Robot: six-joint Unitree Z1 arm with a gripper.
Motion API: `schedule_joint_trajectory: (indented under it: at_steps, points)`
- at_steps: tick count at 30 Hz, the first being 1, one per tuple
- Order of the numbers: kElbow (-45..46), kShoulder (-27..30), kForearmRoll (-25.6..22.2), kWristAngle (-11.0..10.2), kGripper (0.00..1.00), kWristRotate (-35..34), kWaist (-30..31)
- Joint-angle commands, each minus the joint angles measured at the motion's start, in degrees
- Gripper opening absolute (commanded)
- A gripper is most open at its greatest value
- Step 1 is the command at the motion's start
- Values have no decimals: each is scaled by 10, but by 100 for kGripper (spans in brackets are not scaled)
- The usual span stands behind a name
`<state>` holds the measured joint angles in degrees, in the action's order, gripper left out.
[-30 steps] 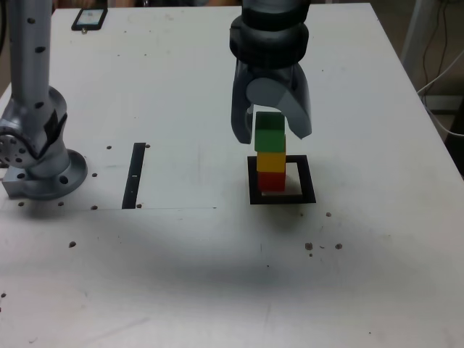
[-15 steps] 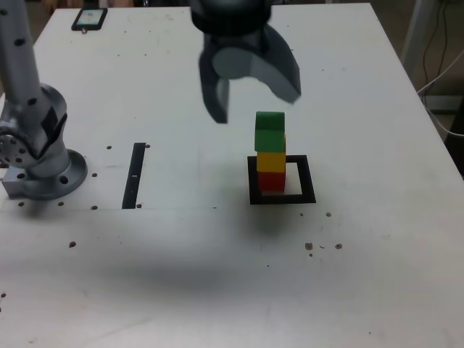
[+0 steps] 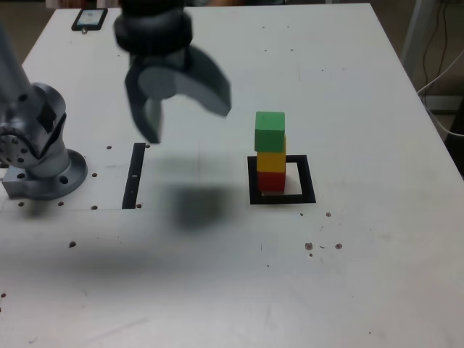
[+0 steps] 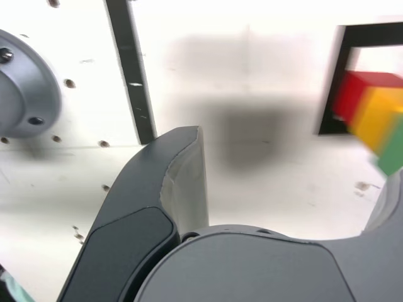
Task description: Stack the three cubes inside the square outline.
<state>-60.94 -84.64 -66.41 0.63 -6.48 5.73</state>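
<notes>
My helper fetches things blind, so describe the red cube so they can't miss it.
On the white table, find the square outline, right of the black strip in the exterior view. One stack stands in it; the red cube is at the bottom, beneath the yellow and green ones.

The grey end effector is open, its two curved fingers spread wide apart and pointing downward, slightly blurred. Above them the dark wrist runs out of the exterior view's top edge. At the exterior view's left, a pale arm section rises from the round metal base, its upper part blurred and cut off by the frame
</notes>
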Motion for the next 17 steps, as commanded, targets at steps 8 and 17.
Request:
schedule_joint_trajectory:
  at_steps: [8,17]
  points:
    - [131,45,9,-30,100,-1,17]
    - [173,38,37,-34,100,-1,30]
